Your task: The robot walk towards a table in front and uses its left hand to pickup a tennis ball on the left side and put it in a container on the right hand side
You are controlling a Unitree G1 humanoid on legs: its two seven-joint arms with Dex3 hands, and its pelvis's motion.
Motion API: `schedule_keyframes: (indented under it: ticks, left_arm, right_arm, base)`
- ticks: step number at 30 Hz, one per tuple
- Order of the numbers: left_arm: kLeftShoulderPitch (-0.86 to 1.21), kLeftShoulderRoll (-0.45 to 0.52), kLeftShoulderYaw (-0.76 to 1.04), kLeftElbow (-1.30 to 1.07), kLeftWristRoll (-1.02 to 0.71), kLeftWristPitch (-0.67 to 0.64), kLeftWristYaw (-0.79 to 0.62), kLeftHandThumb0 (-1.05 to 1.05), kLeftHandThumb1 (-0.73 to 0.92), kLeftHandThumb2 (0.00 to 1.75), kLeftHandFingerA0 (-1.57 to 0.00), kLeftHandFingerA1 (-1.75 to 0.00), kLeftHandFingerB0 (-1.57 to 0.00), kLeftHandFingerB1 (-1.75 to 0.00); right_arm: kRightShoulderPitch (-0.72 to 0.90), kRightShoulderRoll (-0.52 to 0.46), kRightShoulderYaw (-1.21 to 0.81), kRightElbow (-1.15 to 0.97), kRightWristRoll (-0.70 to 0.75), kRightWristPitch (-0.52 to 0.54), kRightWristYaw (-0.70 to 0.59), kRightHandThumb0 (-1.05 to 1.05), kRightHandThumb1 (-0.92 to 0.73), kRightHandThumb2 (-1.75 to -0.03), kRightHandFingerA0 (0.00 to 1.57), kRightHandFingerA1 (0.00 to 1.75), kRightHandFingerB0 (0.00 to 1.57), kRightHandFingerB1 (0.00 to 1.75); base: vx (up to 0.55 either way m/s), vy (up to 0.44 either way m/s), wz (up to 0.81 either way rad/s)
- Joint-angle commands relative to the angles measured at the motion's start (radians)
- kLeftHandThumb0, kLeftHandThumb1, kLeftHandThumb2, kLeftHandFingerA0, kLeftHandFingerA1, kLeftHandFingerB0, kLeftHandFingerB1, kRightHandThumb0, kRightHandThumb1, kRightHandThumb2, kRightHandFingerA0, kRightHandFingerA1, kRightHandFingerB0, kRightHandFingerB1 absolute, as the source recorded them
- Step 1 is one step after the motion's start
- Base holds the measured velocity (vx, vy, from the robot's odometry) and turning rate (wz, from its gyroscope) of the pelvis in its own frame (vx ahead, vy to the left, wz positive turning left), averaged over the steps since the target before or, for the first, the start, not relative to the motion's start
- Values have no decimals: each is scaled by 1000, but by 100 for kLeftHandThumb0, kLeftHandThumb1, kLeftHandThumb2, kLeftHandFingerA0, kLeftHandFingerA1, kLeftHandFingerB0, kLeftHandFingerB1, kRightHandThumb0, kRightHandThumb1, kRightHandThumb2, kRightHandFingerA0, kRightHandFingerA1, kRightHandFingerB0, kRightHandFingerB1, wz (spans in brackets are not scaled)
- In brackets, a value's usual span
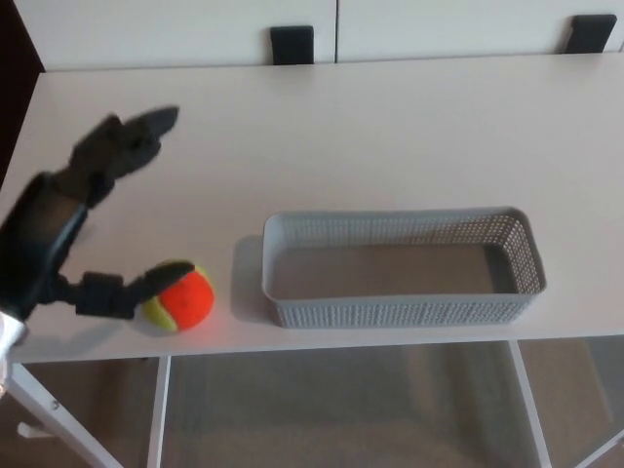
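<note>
One splayed robot hand, thumb partly hiding tennis ball

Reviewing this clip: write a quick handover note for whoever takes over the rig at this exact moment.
Left hand: open, holding nothing, thumb at the tennis ball, fingers raised above the table.
Right hand: not in view.
Ball: on the table near its front edge, left of the empty grey perforated basket.
Done: robot at table, hand at ball.
Left: grasp, lift, carry right, release in basket.
</note>
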Motion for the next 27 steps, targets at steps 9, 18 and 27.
schedule_keyframes:
  ticks: [9, 18, 27]
  left_arm:
    - [38, 65, -80, 77, 179, 56, -38, -48, 36, 68, -9, -33, -8, -11]
    - [43, 42, -85, 107, 211, 32, -8, -46, 35, 69, -7, -38, -7, -15]
    - [7, -18, -62, 232, 355, -54, 218, -50, 36, 63, -21, -42, -9, -28]
  right_arm:
    - [-3, -19, -13, -2, 18, 6, 35, -33, -56, -56, 60, 54, 47, 42]
    - [8, -17, -9, -36, 18, 20, 47, -34, -57, -56, 60, 54, 48, 42]
    - [6, -22, -6, -54, 8, 32, 42, -34, -57, -57, 59, 53, 48, 42]
  base:
    - [0, 0, 0]
    - [0, 0, 0]
    - [0, 0, 0]
